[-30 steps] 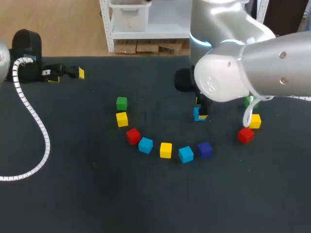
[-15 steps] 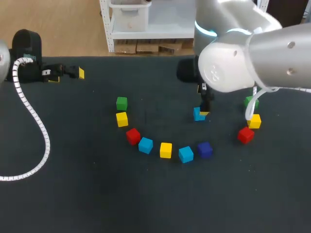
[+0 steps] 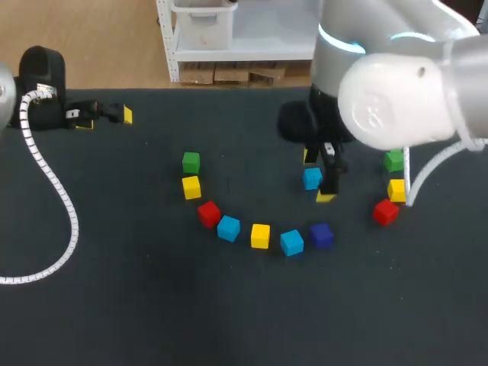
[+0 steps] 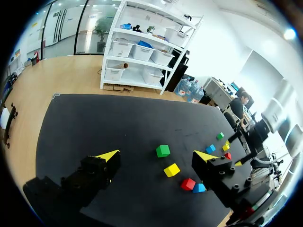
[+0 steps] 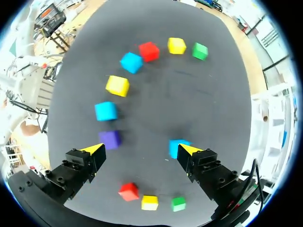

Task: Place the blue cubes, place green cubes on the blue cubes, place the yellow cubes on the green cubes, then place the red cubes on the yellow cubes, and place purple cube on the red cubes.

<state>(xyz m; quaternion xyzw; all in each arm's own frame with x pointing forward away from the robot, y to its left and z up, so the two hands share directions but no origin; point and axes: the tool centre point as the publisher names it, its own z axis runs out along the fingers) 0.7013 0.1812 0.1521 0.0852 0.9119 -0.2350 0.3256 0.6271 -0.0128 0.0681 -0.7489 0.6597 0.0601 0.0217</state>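
Here, right end effector (image 5: pixel 140 150) spread, blue cube (image 5: pixel 174 148) partly behind one finger

One purple cube (image 3: pixel 321 235) on the table (image 3: pixel 152 305). Spread around that purple cube: three blue cubes (image 3: pixel 312 178), three yellow cubes (image 3: pixel 260 235), two green cubes (image 3: pixel 191 162), two red cubes (image 3: pixel 209 213).

Here's the table (image 3: pixel 114 305), wide and flat under a dark, almost black matte cover that fills nearly the whole head view. Faint pale specks dot the cover here and there. Over on the left side a white ribbed cable (image 3: pixel 62 200) hangs above it. It snakes from the far left corner toward the near side, swings round in a broad bend, then runs above the cover and out past the table's left edge.
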